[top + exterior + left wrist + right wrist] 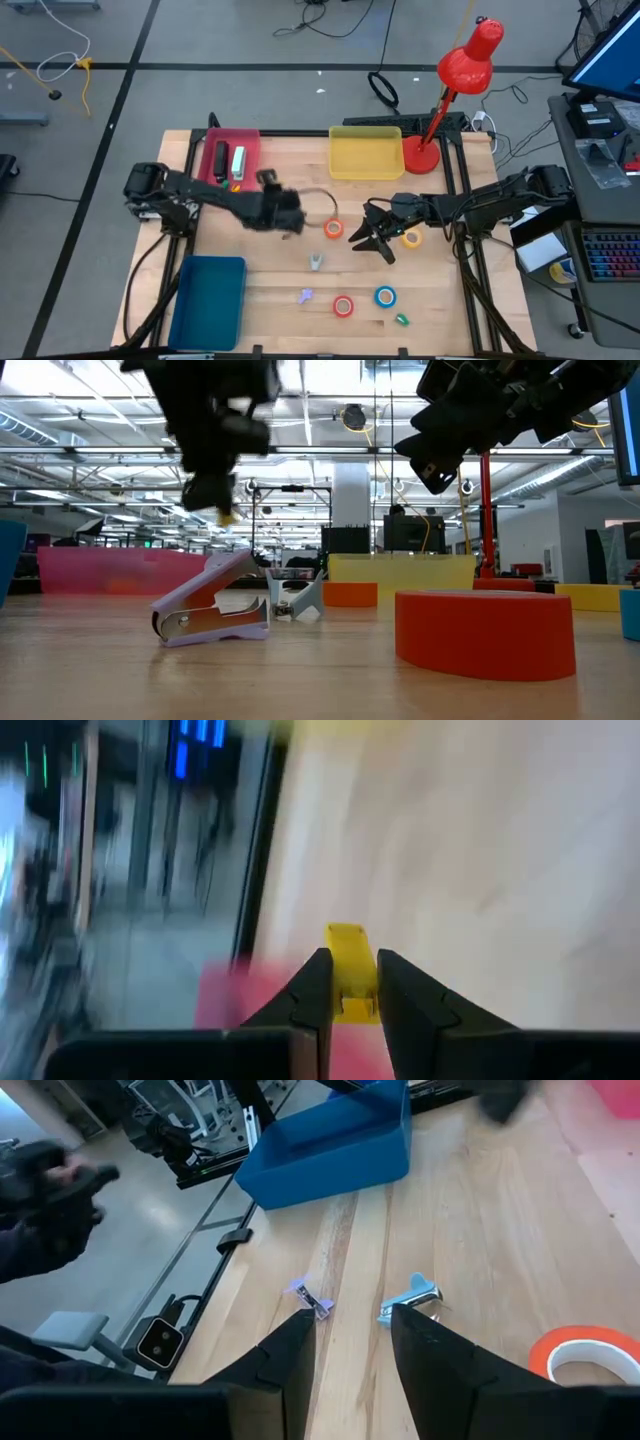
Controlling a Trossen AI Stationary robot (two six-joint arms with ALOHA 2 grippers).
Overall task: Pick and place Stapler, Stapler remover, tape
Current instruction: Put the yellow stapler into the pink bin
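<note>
Nearest the front edge of the table lie a red tape roll (343, 306), a blue tape roll (386, 296) and a small purple staple remover (306, 295), with a grey-blue staple remover (316, 262) a little further in, and the empty blue tray (208, 300) stands at the front left. In the middle the left gripper (350, 982) hangs above the wood, its fingers narrow and closed on a small yellow object (349, 970), probably a mini stapler or remover, but it is too blurred to say. So the step in hand seems to be carrying this piece to a tray; the next move calls for bringing it over the red tray (228, 158), where two staplers already lie, and opening only there. The right gripper (372, 236) is just beside the orange tape roll (333, 229) and the yellow tape roll (411, 238); its fingers stand partly open and hold nothing. It probably must settle around one roll before closing. At the far side stand the empty yellow tray (365, 153) and a red desk lamp (452, 90).
</note>
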